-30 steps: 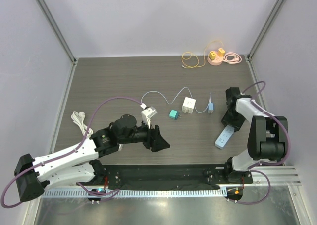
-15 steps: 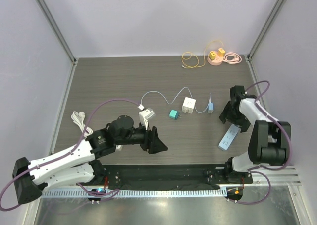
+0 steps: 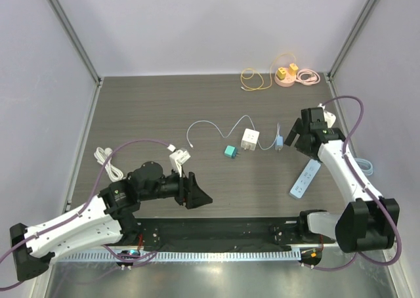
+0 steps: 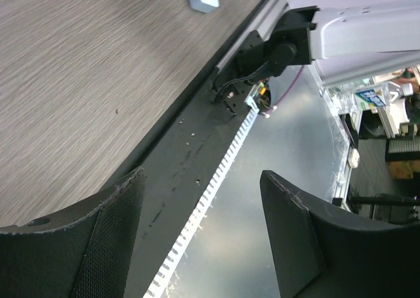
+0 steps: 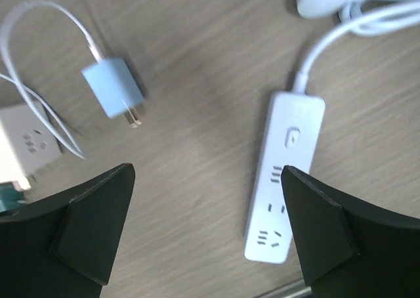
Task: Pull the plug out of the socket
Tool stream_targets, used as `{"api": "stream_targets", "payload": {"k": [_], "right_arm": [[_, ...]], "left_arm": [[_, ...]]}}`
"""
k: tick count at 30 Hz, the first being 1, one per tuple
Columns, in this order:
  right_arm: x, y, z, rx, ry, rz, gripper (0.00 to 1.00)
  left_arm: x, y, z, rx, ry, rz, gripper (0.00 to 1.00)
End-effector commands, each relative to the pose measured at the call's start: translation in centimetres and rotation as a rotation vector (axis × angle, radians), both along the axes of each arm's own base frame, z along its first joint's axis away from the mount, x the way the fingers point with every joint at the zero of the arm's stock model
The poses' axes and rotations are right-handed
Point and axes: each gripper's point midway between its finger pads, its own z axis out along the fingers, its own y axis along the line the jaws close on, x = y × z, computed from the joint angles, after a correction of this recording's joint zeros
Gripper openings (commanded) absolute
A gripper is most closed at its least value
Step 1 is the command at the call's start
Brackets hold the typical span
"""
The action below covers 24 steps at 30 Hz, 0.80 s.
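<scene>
1. blue plug [image 5: 113, 86] lies loose right of the counter's centre, prongs bare and aimed at the near edge
2. power strip [image 5: 285, 180] is near it toward the near right corner, not touching, long axis slanting from near edge toward right edge; visible outlets empty, so plug looks already off
3. right gripper [image 5: 207, 180] hovers over the gap between them, jaws wide, holding nothing; nearer arm by far
4. left gripper [image 4: 202, 180] partly open, empty, by the near edge left of centre, well apart from both
</scene>
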Motion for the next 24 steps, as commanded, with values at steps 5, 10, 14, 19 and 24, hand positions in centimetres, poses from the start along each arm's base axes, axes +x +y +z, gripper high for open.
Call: {"api": "stream_targets", "payload": {"k": [5, 10, 14, 19, 24], "right_arm": [[9.6, 0.3, 5.9, 0.050, -0.226, -0.016, 1.00], [18.0, -1.3, 8.5, 0.122, -0.354, -0.084, 1.00], [25.1, -3.8, 7.3, 0.231, -0.453, -0.164, 1.00], [30.9, -7.9, 3.6, 0.425, -0.625, -0.255, 0.87], [34.9, -10.5, 1.3, 0.409, -0.644, -0.299, 0.85]], "left_arm": [[1.9, -0.5, 1.8, -0.106, -0.009, 0.116, 0.72], [3.1, -0.9, 2.2, -0.080, -0.034, 0.155, 0.72], [4.5, -1.2, 1.1, -0.035, -0.057, 0.203, 0.72], [5.6, -1.2, -0.6, 0.002, -0.065, 0.247, 0.72], [6.6, -1.7, -1.4, 0.010, -0.076, 0.283, 0.72]]}}
